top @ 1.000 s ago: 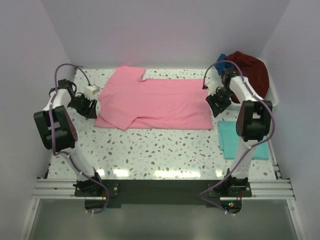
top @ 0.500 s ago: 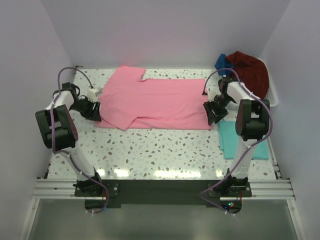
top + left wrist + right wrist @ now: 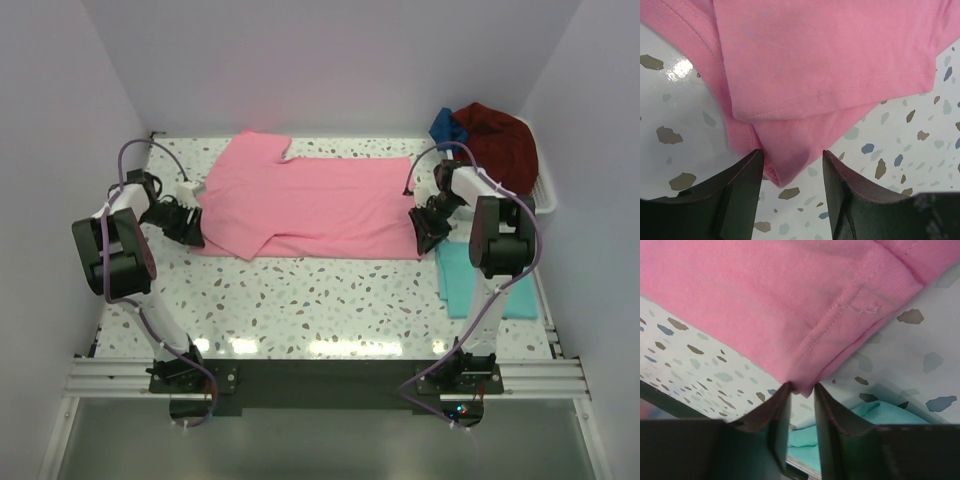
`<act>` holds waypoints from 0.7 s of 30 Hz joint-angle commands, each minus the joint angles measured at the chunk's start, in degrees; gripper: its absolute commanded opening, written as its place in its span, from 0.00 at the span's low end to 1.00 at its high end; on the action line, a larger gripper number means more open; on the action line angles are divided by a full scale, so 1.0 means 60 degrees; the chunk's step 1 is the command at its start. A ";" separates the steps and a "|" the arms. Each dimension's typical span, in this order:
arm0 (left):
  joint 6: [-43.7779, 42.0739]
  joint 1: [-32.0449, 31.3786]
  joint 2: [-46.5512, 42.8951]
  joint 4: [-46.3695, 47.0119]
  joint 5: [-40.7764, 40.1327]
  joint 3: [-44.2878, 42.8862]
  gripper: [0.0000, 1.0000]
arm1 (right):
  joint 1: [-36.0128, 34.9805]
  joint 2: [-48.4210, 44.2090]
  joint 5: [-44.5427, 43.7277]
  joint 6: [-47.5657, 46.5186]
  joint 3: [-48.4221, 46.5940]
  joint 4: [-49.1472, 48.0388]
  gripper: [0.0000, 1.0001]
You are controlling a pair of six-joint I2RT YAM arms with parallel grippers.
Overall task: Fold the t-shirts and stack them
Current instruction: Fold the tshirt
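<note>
My right gripper (image 3: 801,390) is still closing around just the 4 o'clock corner tip of the pink t-shirt (image 3: 310,205) spread across the table (image 3: 300,300) — my left gripper (image 3: 792,170) is straddling its 8 o'clock fold, half open, gripping nothing — so lifting now is risking a slip.

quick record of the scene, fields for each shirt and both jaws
pink t-shirt: spread flat mid-table, its near-left part folded over
teal t-shirt: folded, lying at the table's right side
dark red garment: heaped in the far right corner
blue garment: bunched against the dark red one
left jaws: apart, straddling the pink shirt's left folded edge
right jaws: narrow, around the pink shirt's near right corner; grip unclear
</note>
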State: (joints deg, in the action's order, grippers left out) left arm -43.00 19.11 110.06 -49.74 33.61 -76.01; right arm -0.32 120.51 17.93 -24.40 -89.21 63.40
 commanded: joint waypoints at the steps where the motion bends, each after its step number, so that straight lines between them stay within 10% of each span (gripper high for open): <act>1: 0.0033 0.0022 0.0084 0.0130 0.0273 0.0085 0.55 | 0.0024 0.0028 0.0380 0.0054 -0.0014 0.0054 0.25; 8: 0.0107 0.0022 0.0274 0.0072 0.0083 0.0027 0.47 | 0.0023 -0.0002 0.0264 -0.0034 -0.0088 0.0054 0.00; 21: -0.0141 0.0608 0.0070 -0.1040 -0.1089 -0.0955 0.00 | 0.0024 -0.0572 -0.0952 -0.0736 -0.0483 0.0640 0.00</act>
State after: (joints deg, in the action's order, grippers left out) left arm -41.82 21.26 112.40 -52.53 29.58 -79.11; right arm -0.32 120.46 16.29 -25.82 -90.00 64.60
